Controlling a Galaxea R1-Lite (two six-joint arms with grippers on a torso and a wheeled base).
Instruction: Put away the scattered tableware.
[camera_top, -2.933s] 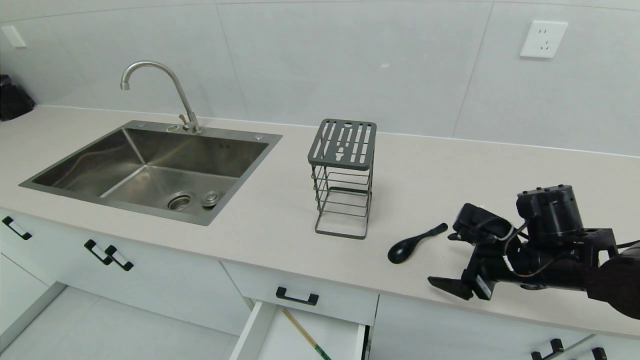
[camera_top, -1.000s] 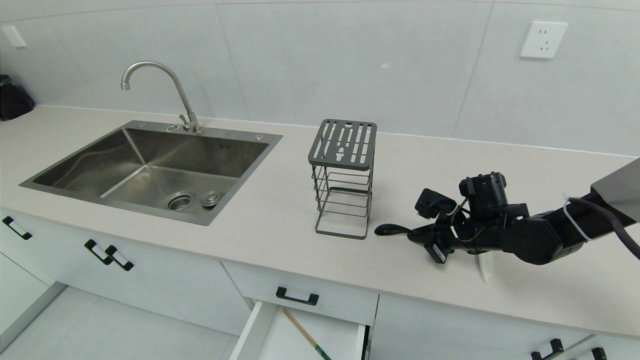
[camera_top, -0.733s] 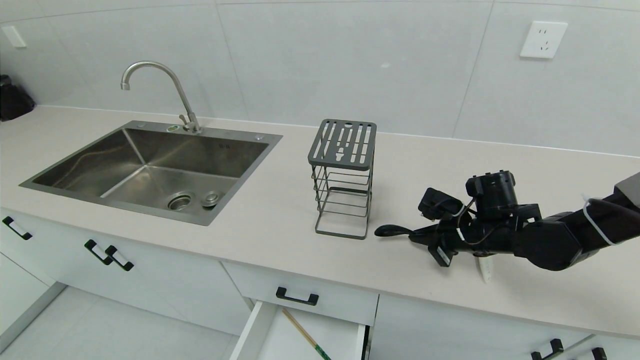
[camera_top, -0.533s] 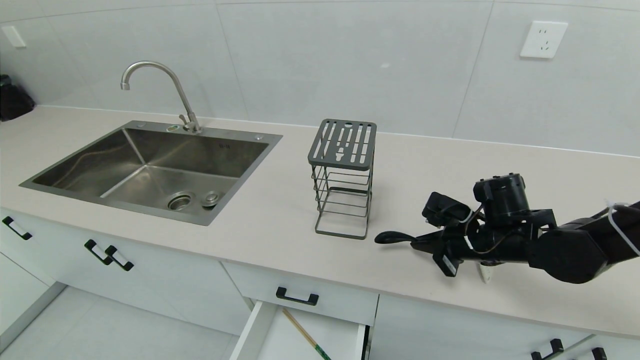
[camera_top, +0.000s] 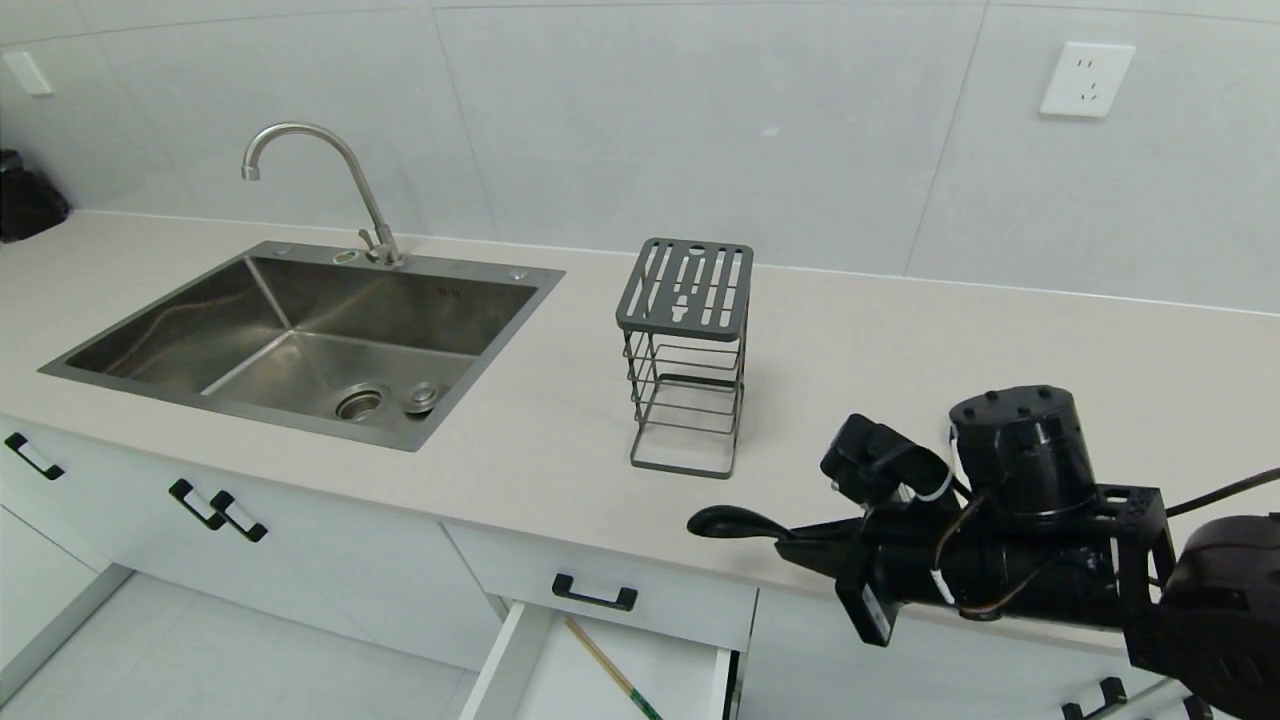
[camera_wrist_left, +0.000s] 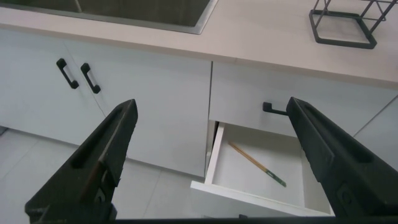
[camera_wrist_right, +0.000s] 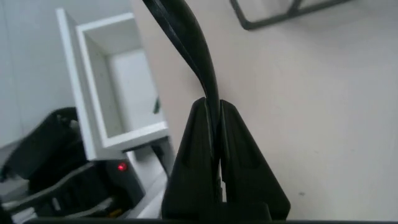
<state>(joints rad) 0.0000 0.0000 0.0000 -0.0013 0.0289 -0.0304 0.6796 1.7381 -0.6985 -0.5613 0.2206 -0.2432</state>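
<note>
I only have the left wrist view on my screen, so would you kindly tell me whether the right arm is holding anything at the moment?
Observer: Yes, the right end effector is shut on the handle of a black spoon.
Operator: Thank you. Where is that spoon?
Observer: Its bowl points toward the robot's left, in front of the wire rack, near the front edge of the counter.
Operator: Does the rack hold any utensils?
Observer: None; its slotted top and bars hold nothing.
</note>
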